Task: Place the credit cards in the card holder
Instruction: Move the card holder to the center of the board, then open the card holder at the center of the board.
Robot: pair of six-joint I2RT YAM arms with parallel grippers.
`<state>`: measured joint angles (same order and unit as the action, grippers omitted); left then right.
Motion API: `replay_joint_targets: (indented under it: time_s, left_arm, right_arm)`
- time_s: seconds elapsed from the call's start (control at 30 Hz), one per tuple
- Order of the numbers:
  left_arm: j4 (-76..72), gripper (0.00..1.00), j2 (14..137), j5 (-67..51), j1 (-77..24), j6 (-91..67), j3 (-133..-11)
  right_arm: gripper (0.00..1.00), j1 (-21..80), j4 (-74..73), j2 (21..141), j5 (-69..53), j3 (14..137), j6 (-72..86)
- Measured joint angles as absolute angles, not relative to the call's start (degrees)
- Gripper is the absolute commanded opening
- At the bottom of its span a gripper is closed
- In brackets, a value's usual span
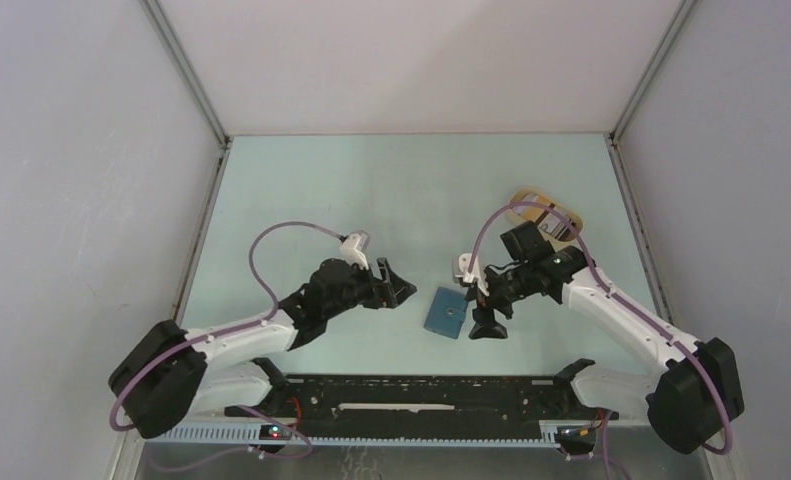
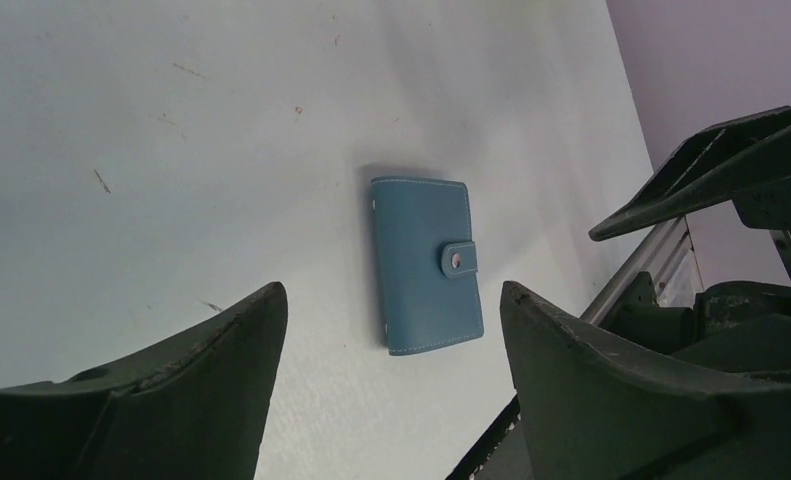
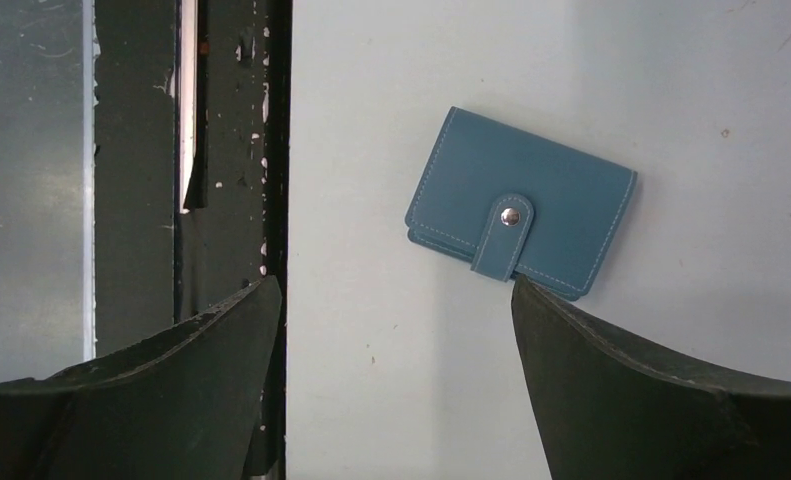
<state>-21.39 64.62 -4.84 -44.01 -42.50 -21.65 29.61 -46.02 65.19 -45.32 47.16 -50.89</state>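
The card holder [image 1: 445, 313] is a teal-blue wallet lying flat on the table, folded shut with its snap tab fastened. It shows in the left wrist view [image 2: 426, 265] and the right wrist view [image 3: 521, 200]. My left gripper [image 1: 393, 284] hovers to its left, open, with nothing between its fingers [image 2: 393, 290]. My right gripper [image 1: 488, 320] is just right of the wallet, also open and empty [image 3: 395, 283]; one fingertip [image 3: 531, 300] overlaps the wallet's edge in its view. I cannot make out the credit cards in any view.
A tan oval tray [image 1: 572, 212] sits at the back right, partly behind the right arm's cable. A black rail [image 1: 421, 395] runs along the near table edge [image 3: 231, 150]. Grey walls enclose the table on three sides.
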Motion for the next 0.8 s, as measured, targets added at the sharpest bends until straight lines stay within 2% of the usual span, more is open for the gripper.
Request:
replay_joint_targets:
  time_s: [0.8]
  left_arm:
    - [-30.89,0.75,74.67,-3.46,-44.93,-47.18,-19.59]
  right_arm:
    - [0.85,37.65,-39.72,69.28,-38.11,45.67,-49.60]
